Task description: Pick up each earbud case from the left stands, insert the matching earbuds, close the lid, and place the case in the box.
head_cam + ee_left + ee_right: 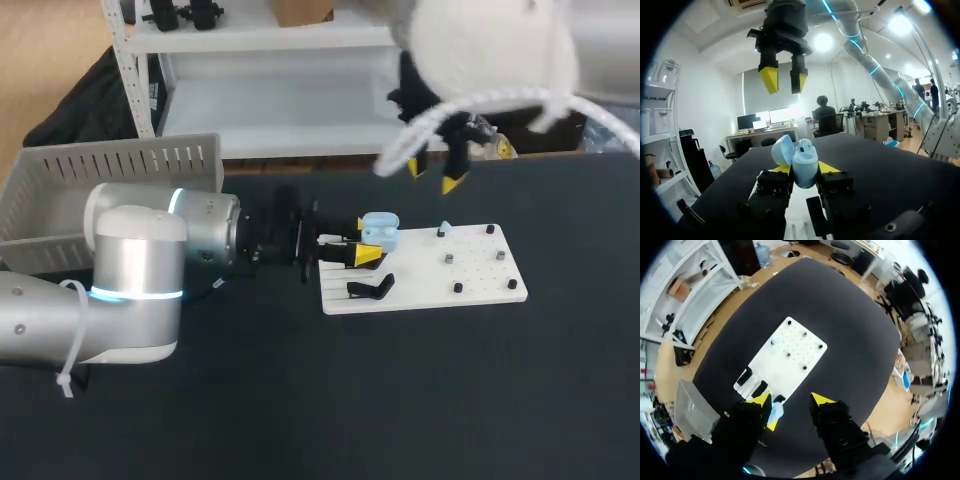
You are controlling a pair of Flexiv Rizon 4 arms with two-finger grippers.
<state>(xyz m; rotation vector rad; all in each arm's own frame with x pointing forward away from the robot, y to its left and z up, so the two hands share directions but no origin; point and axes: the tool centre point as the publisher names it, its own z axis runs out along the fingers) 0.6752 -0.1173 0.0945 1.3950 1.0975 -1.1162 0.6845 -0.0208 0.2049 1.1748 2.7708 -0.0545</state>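
The case (804, 162) is gripped in the left pincer (362, 242), one yellow tip against each flank, and it hangs just over the near-left end of the white board (480, 270) on the bench (400, 400). Its lid is swung open, so I judge the step in hand to be the filling: picked up and opened, only half loaded. The right pincer (436, 176) hangs above the board's far edge, jaws apart and holding nothing. Next, it should drop to the board's pegs, where a small pale bit (443, 231) sits (an earbud, I'd guess, though it is too small to be sure), pinch it lightly, and carry it over the open mouth. That calls for a straight descent and a matching turn of the wrist, since the well is narrow and the lid crowds one side. The case's mouth points up toward the right pincer; the lid leans back toward the far side of the bench. Its long axis looks roughly upright between the fingers, not lying flat. The box (110, 170) waits well apart, behind the left arm.
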